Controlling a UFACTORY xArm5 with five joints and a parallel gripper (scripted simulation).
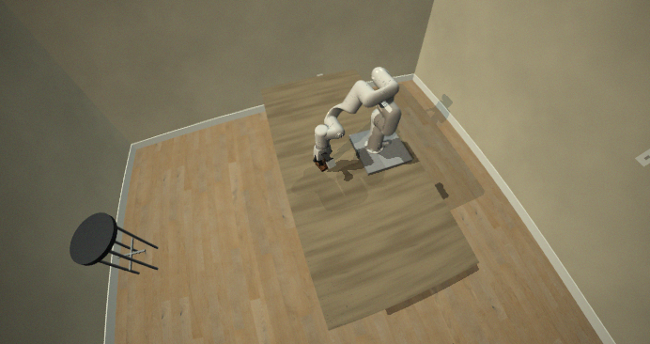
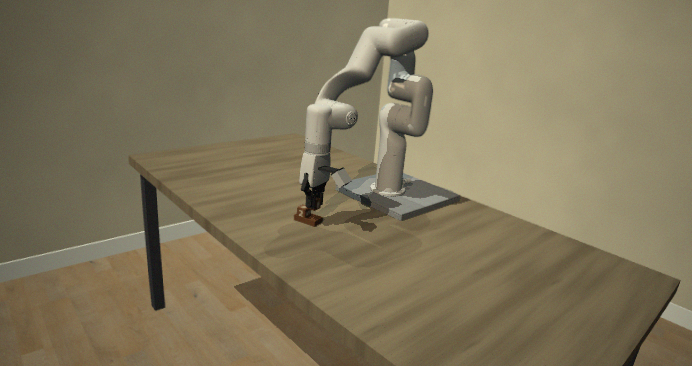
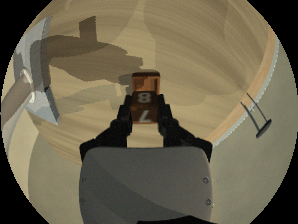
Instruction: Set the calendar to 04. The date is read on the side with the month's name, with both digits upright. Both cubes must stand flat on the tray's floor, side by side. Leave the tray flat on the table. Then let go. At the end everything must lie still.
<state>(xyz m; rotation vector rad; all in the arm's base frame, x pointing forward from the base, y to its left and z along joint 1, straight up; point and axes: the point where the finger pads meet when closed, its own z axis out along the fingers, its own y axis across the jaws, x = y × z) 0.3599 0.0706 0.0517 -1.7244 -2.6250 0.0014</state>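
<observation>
The calendar is a small brown tray (image 2: 308, 219) on the wooden table, left of the arm's base. It also shows in the overhead view (image 1: 321, 165). My gripper (image 2: 314, 205) points straight down over the tray and is shut on one brown digit cube (image 3: 144, 111). The cube shows white digits, an 8 and a 7. A second cube (image 2: 302, 211) stands in the tray beside the held one; in the wrist view the tray's empty part is just beyond the fingers. The month's name is too small to make out.
The arm's grey base plate (image 2: 400, 198) lies close to the right of the tray. The table's left edge (image 2: 200, 216) runs not far from the tray. A black stool (image 1: 94, 239) stands on the floor, far off.
</observation>
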